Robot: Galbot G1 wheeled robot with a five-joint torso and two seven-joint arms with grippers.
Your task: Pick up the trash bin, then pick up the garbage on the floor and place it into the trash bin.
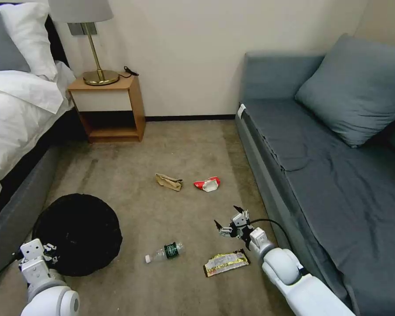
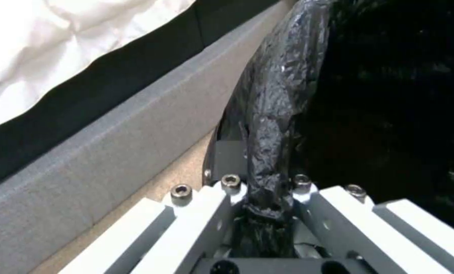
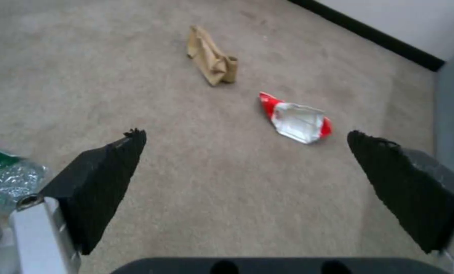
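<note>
Beside bed [image 1: 13,131], trash bin [image 1: 81,232]

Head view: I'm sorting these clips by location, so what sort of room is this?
Most likely a bedroom, perhaps a hotel room: a bed with white bedding, a wooden nightstand carrying a brass lamp, and a grey sofa on carpet.

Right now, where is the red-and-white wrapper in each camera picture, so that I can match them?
Head view: the red-and-white wrapper lies on the carpet, centre, beside the brown paper bag.
Left wrist view: not in it.
Right wrist view: the wrapper lies ahead of the open right hand.
Shared landmark: the brown paper bag.
</note>
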